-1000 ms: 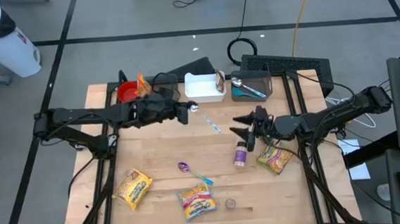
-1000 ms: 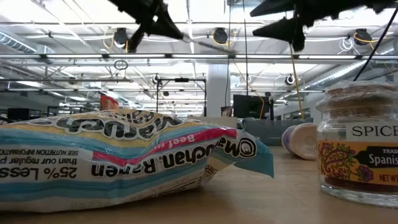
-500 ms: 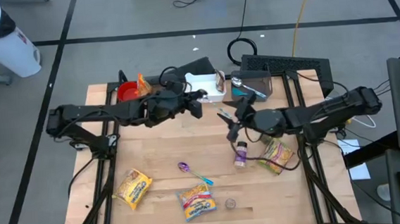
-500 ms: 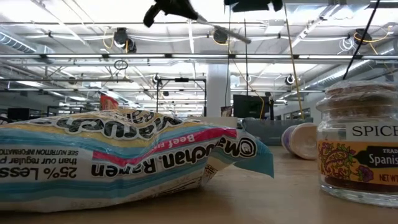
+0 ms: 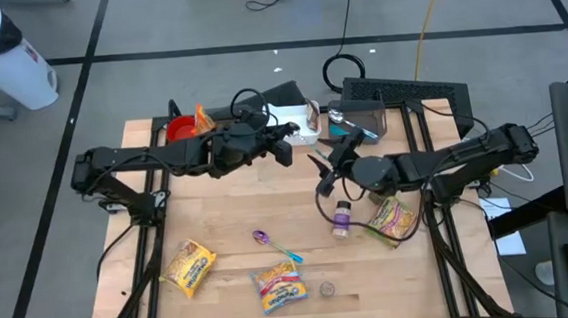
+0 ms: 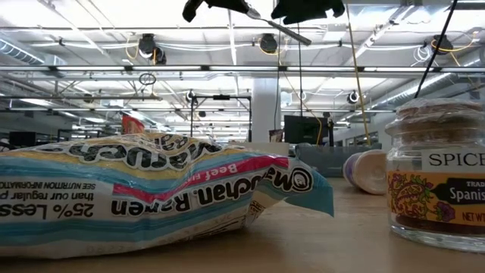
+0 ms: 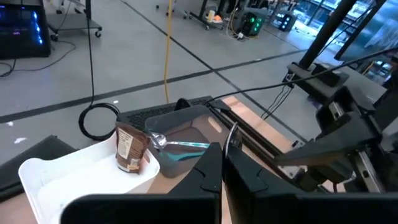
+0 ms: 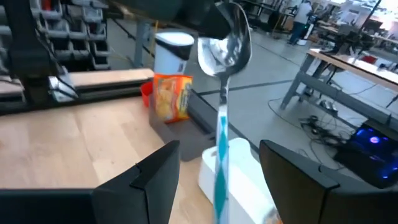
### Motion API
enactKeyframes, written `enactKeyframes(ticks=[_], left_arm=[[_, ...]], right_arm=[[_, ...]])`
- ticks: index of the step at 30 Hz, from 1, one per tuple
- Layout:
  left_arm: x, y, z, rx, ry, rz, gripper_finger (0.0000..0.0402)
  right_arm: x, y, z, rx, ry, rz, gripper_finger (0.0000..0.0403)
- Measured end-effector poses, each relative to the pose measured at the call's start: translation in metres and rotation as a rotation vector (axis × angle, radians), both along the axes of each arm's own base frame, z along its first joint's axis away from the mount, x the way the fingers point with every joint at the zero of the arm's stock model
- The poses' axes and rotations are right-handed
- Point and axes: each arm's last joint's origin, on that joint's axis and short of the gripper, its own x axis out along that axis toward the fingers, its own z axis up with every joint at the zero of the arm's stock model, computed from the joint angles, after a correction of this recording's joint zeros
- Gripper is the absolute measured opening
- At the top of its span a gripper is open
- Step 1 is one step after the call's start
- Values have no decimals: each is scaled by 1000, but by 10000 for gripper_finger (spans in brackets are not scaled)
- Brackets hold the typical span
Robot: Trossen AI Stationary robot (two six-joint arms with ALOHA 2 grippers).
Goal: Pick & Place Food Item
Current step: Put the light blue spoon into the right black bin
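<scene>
Taking the spice jar (image 5: 340, 219) on the counter (image 5: 228, 213) as the landmark: a snack packet (image 5: 393, 221) lies just to its right, and a spoon (image 5: 275, 244) lies to its left. Two noodle packets (image 5: 279, 286) (image 5: 188, 267) sit nearer the front edge, left of the jar. Behind the jar, at the counter's back edge, stand a tray (image 5: 284, 125) and a bin (image 5: 361, 119) holding a spoon.

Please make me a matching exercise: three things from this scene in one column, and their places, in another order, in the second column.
1. teal-handled metal spoon
2. small brown container
3. red round bowl

A. near the wooden table's back left corner
B. inside the white rectangular tray
C. in the air, gripped by the shut left hand

Pairs: 1-C, 2-B, 3-A
</scene>
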Motion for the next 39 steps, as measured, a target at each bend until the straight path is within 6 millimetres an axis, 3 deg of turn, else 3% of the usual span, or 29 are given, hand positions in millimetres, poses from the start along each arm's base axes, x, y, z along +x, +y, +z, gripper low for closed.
enactKeyframes(ticks=[13,29,39], left_arm=[[0,0,0,-5,-7,0,3],[0,0,1,-6,-10,1,4],[1,6,0,-26,-10,-42,41]], right_arm=[[-2,-12,-9,35,63,-51,194],[-1,-15,-10,70,63,-6,21],[-1,-16,-10,63,70,-9,19]])
